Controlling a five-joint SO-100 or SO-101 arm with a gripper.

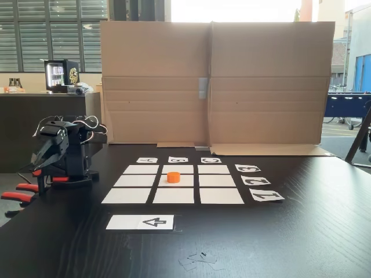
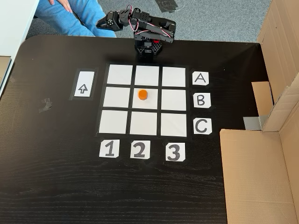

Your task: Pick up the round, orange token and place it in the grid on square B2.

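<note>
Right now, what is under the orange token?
The token sits on the centre square of the grid. The white paper under it is hidden by the token.

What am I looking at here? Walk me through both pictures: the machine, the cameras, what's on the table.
The black machine is a small robot arm with two gripping fingers, folded up at the table's edge. It holds nothing; the fingers are shut.

One fixed view looks across the dark table from low down, toward a cardboard screen. The other fixed view looks down from above.

On the table lies a grid of nine white paper squares, with labels A, B, C along one side and 1, 2, 3 along another. A small orange token stands on the centre square, B2. Beside the grid is a white strip with an arrow. Red-handled clamps sit near the arm. A person's legs show at the top of the overhead picture.
</note>
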